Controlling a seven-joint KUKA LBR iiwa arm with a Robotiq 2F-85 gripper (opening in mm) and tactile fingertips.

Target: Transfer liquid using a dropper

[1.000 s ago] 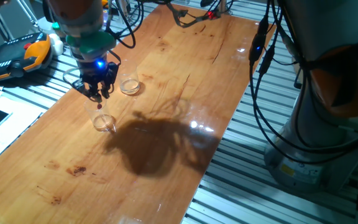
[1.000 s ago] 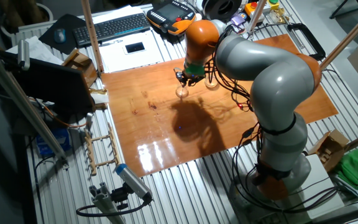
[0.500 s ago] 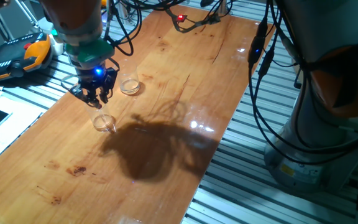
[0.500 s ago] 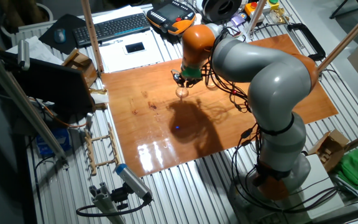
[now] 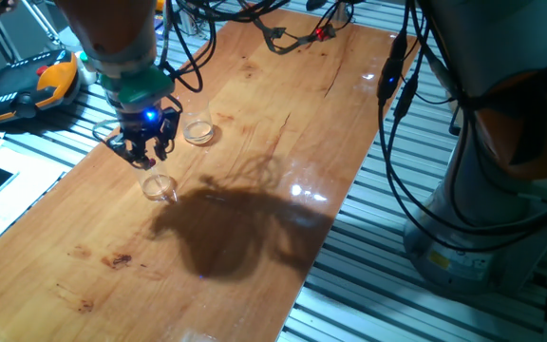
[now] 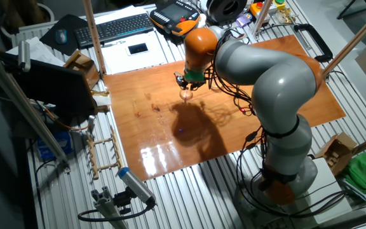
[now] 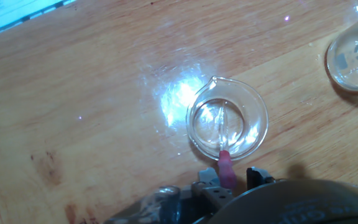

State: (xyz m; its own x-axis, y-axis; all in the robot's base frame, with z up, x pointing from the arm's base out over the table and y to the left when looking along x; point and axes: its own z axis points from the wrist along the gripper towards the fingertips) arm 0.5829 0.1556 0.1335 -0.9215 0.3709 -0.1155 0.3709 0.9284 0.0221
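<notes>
- The dropper (image 7: 222, 134) stands in the beaker (image 7: 227, 119) at the hand view's centre, red bulb up.
- The gripper (image 5: 144, 150) has sunk slightly and hardly moved sideways; its jaws are partly open around the dropper's bulb.
- A second dish (image 7: 355, 57) waits upper right.

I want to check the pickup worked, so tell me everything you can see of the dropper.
The dropper is a slender clear tube with a red-pink bulb at the top. It stands leaning, not held by the gripper, the bulb between the fingers, the tube reaching down into the spouted glass beaker on the wooden table.
</notes>
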